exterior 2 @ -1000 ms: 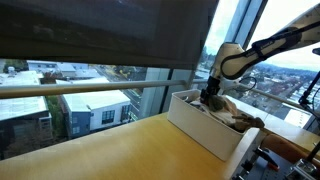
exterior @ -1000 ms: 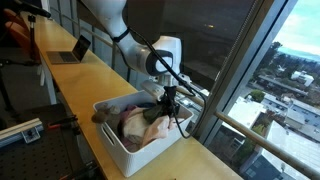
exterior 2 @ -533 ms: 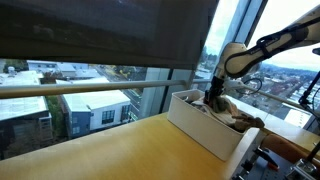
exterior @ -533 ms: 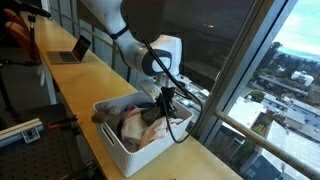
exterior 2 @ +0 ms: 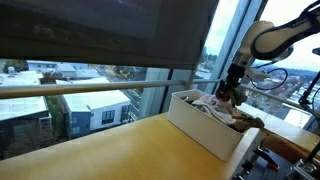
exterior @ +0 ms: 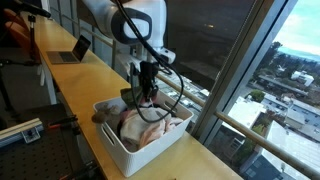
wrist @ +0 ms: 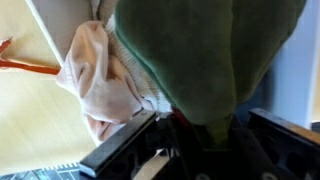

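A white bin (exterior: 113, 148) full of clothes stands on a long wooden counter (exterior: 70, 85) by the window. My gripper (exterior: 143, 88) hangs over the bin's far side, just above the pile. In the wrist view my gripper (wrist: 200, 135) is shut on a green cloth (wrist: 210, 55), which fills the middle of the view and hides what lies beneath. A pale pink garment (wrist: 100, 80) lies next to it. In an exterior view the gripper (exterior 2: 232, 88) sits above the bin (exterior 2: 200, 125), and pinkish clothes (exterior: 142, 127) heap inside.
An open laptop (exterior: 70, 48) stands further along the counter. Window glass and its railing (exterior: 235, 125) run close behind the bin. An orange cable (wrist: 25, 66) lies on the counter beside the bin. A dark blind (exterior 2: 100, 30) hangs over the window.
The jaws have closed on the green cloth. The arm has swung from the bin's window-side corner toward its far side and risen a little.
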